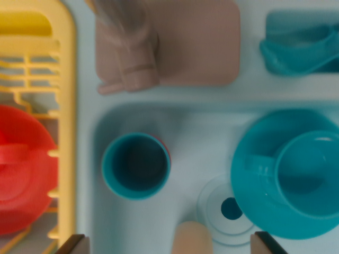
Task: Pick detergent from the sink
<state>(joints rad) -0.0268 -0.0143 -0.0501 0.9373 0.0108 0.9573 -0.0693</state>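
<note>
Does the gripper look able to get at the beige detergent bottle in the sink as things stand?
Probably yes. The gripper is open, with the bottle between its fingers and nothing over it. The teal cup and the plate sit close by, so room is tight.

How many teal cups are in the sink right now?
2. One cup stands alone at the sink's left; the other cup sits on the teal plate at right. More may be hidden beyond the frame.

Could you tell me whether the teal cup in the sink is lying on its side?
No, the teal cup stands upright, its round opening facing the camera.
</note>
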